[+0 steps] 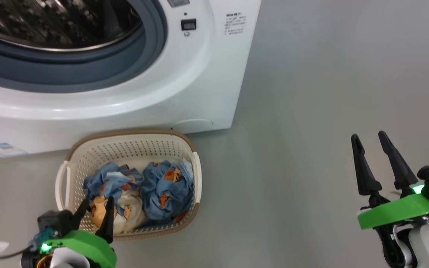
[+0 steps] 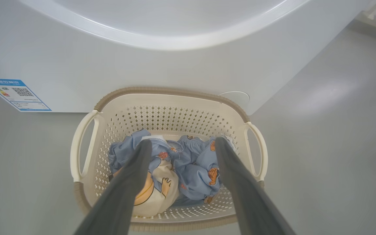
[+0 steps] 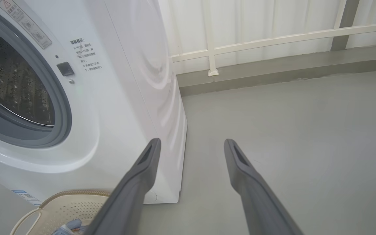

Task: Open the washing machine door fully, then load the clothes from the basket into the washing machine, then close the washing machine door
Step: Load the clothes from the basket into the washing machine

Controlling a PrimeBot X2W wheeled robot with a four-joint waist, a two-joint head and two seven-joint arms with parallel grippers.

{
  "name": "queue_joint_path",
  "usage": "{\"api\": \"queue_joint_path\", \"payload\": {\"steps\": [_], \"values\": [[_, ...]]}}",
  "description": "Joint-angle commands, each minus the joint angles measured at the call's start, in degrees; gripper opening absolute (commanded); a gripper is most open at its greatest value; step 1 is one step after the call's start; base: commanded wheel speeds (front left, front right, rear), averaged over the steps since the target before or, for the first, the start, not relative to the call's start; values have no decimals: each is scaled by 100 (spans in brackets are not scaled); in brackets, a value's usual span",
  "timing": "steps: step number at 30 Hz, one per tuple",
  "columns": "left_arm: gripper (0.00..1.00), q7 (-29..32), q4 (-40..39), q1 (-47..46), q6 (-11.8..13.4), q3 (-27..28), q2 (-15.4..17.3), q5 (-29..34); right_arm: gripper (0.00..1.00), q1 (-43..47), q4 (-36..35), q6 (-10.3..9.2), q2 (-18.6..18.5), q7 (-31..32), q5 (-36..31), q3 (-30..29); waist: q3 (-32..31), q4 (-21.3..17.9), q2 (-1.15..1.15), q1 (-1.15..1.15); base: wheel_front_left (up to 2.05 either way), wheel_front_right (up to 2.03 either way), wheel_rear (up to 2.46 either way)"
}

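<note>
Glossy white sheet metal forms the boxy washing machine [image 1: 207, 74] at the far left of the head view. Its round mouth faces the robot, with a grey-blue rubber seal [image 1: 88, 70] ringing a perforated steel drum [image 1: 50, 22]. Just in front of it, on the smooth grey floor [image 1: 311, 111], stands the basket [image 1: 132, 150]. It is cream plastic pierced with small holes under a brown rim, its opening faces up, and its long axis runs left to right along the machine's front. There is a loop handle [image 1: 61, 184] at each short end. Crumpled light blue clothes [image 1: 166, 190] lie inside (orange figures, one cream patch). The left gripper [image 1: 98, 203] hangs over the basket's near left part, fingers apart. The right gripper [image 1: 368, 137] hovers well to the right over bare floor, fingers apart and empty.

In the left wrist view, the matte dark fingers spread to either side of the heap from above; whether they touch it is unclear.

In the right wrist view, the splayed fingers point over the floor, with the machine's flat side to the left and a white railing [image 3: 273, 39] beyond.
</note>
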Motion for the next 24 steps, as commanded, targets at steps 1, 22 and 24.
{"api": "queue_joint_path", "payload": {"steps": [1, 22, 24], "values": [[100, -37, 125, -235, 4, 37, 199, -61, 100, -140, -150, 32, -53, -69, -42, 104, 260, -55, 0, 0, 0, 0, 0], [100, 703, 1970, -2107, 4, -1404, 783, -471, 100, -821, -290, 32, 219, -69, -85, 322, 1523, -374, 0, 0, 0, 0, 0], [100, 864, 2046, -2244, 4, -1490, 852, -527, 100, -890, -299, 32, 248, -69, -88, 353, 1620, -412, 0, 0, 0, 0, 0]]}}
